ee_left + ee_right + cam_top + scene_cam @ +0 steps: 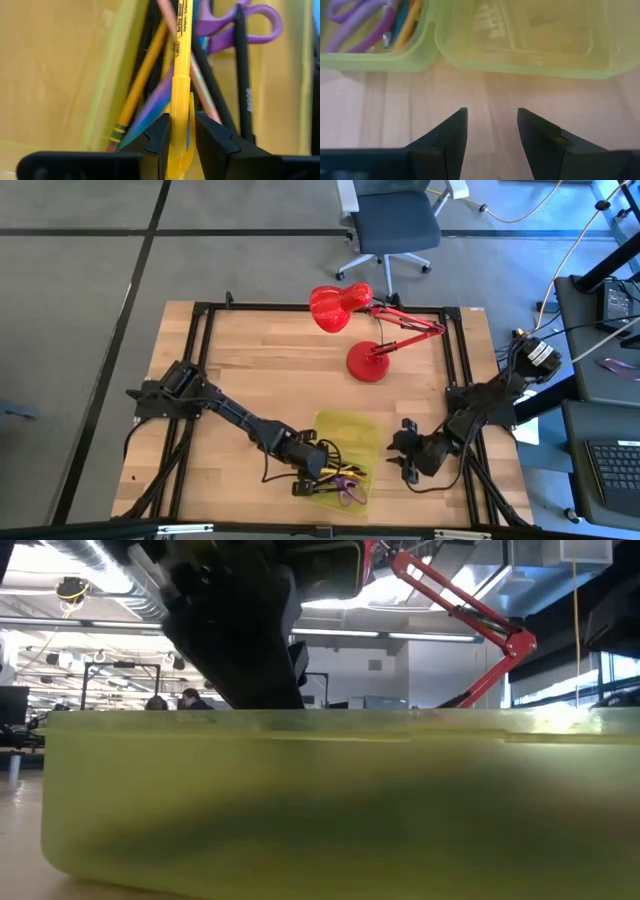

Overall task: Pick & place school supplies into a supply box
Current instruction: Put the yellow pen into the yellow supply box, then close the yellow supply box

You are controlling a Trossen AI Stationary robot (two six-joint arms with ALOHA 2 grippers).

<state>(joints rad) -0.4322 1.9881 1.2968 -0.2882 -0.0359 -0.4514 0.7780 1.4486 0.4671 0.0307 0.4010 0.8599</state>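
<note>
Left gripper stood inside the shallow translucent yellow-green plastic supply box, its narrow fingers on either side of a yellow highlighter pen.

Ahead of those fingers lay the rest of the supplies in one crowded half of the box: an orange pencil, black pens and purple-handled scissors, leaving little free room. The box sat near the front edge of the pale wooden table. The right gripper waited with fingers partly open above bare wood just beside the box wall. In the low view the box wall filled the lower half of the frame and hid the contents. A red desk lamp stood well behind, before an office room.
</note>
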